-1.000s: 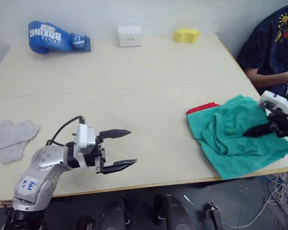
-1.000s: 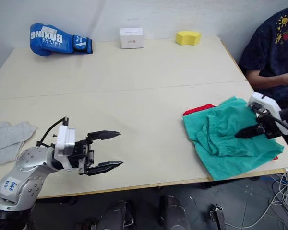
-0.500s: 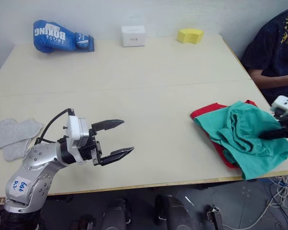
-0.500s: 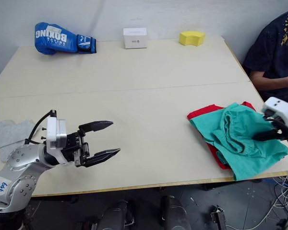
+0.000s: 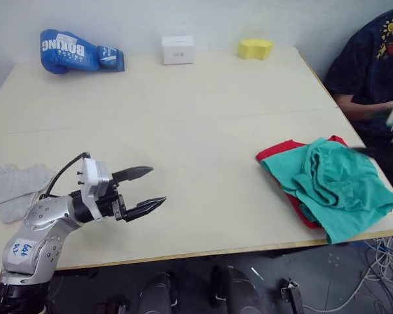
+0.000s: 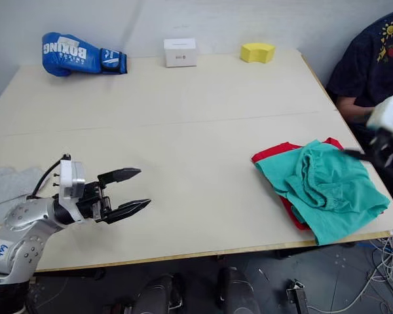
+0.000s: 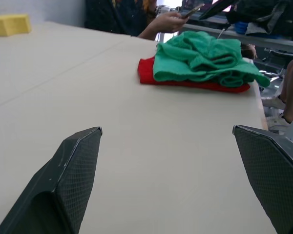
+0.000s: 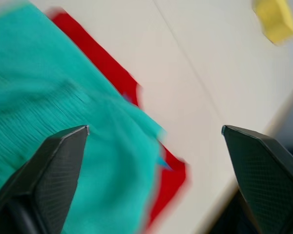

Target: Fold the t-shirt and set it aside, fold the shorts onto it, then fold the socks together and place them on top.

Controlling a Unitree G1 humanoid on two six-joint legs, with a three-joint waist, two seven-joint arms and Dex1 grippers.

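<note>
Socks [image 5: 16, 190], light and limp at the table's [image 5: 203, 131] left edge beside the empty, spread-fingered left gripper [image 5: 144, 190], look best pinched at the cuffs, while teal shorts [image 5: 331, 186] cover the red t-shirt [image 5: 281, 148] beneath the parted, unloaded right gripper [image 8: 154, 141].

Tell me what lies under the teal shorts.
The red t-shirt lies under the teal shorts; its edges show along the far side and the near left edge. The rest is covered, so its fold cannot be judged.
</note>
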